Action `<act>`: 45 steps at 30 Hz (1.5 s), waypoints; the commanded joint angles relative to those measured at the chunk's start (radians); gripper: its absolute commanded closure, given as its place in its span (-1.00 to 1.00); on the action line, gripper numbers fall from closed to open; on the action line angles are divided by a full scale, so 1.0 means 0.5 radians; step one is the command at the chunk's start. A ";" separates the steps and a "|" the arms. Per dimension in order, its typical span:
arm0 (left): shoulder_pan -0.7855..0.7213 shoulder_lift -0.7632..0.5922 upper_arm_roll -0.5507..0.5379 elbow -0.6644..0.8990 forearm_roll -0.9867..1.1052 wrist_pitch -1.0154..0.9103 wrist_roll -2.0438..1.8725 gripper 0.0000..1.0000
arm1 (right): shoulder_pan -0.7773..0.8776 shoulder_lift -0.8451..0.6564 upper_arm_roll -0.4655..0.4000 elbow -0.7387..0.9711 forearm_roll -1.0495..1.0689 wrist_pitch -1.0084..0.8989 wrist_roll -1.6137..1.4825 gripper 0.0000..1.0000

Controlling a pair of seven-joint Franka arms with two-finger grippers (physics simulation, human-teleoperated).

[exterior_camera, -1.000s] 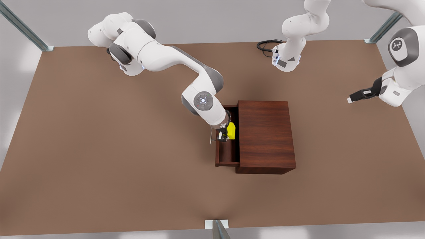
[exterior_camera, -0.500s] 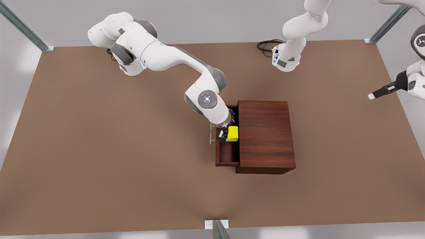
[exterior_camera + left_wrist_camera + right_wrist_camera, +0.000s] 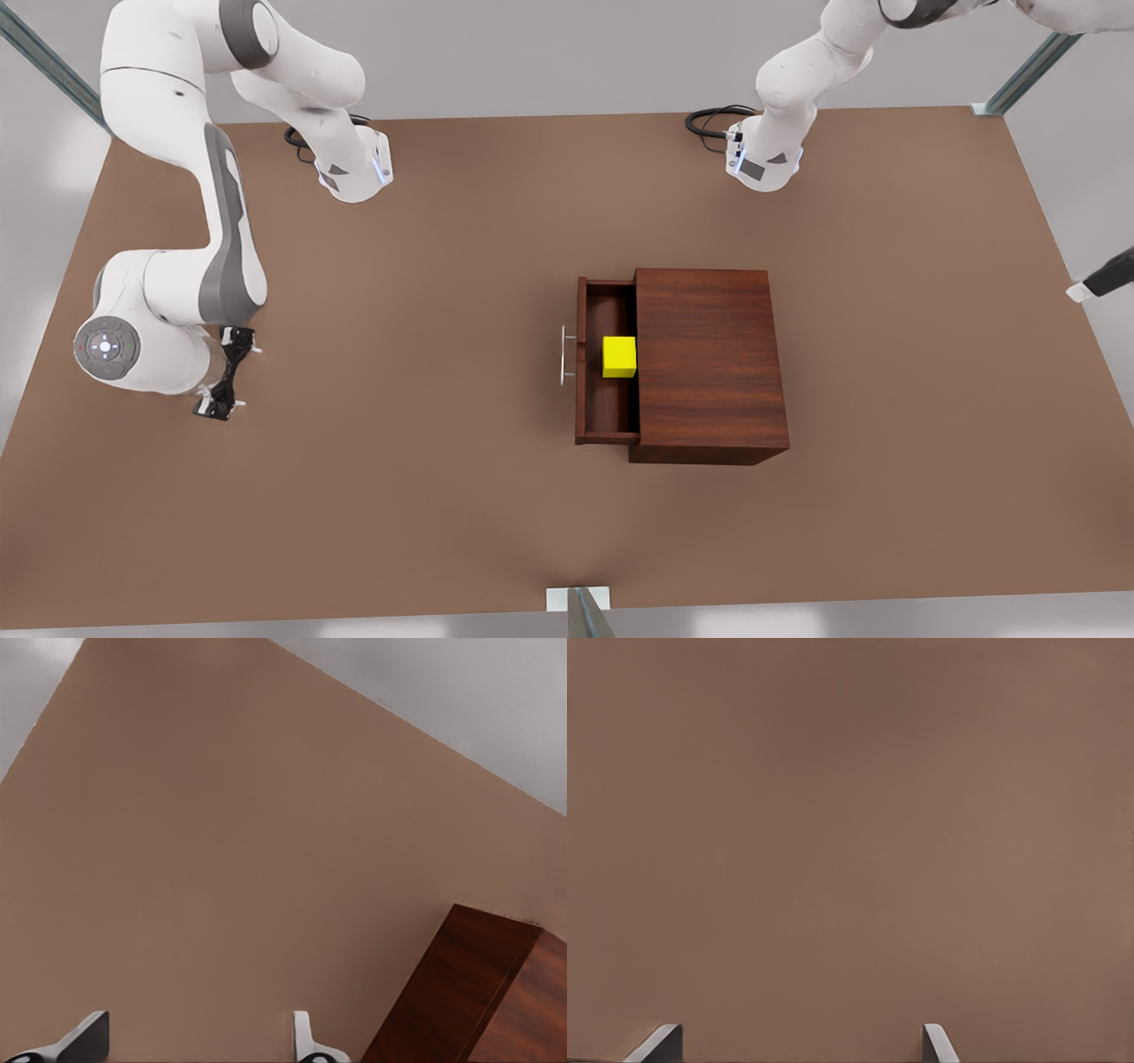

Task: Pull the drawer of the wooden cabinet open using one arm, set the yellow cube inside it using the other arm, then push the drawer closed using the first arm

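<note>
The wooden cabinet (image 3: 709, 354) stands mid-table, and its corner (image 3: 478, 1001) shows in the left wrist view. Its drawer (image 3: 605, 408) is pulled out toward the front view's left, silver handle (image 3: 563, 355) in front. The yellow cube (image 3: 619, 356) lies inside the drawer against the cabinet's front, free of both grippers. My right gripper (image 3: 229, 377) (image 3: 802, 1041) hangs open over bare table far to the front view's left. My left gripper (image 3: 1097, 279) (image 3: 195, 1036) is open at the front view's right edge, well away from the cabinet.
Both arm bases (image 3: 354, 173) (image 3: 762, 159) stand at the table's far edge with black cables (image 3: 709, 120) beside them. Metal frame posts (image 3: 580, 611) rise at the near edge and the far corners. Brown tabletop (image 3: 399, 443) surrounds the cabinet.
My right gripper has let go of the yellow cube, which now rests in the drawer, and the arm has swung far to the front view's left. My left gripper has moved farther right.
</note>
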 commanded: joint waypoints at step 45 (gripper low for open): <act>-2.285 1.249 0.156 0.301 0.808 1.235 -2.489 -1.00 | 0.012 -0.005 -0.016 -0.013 -0.057 0.018 -3.326 -1.00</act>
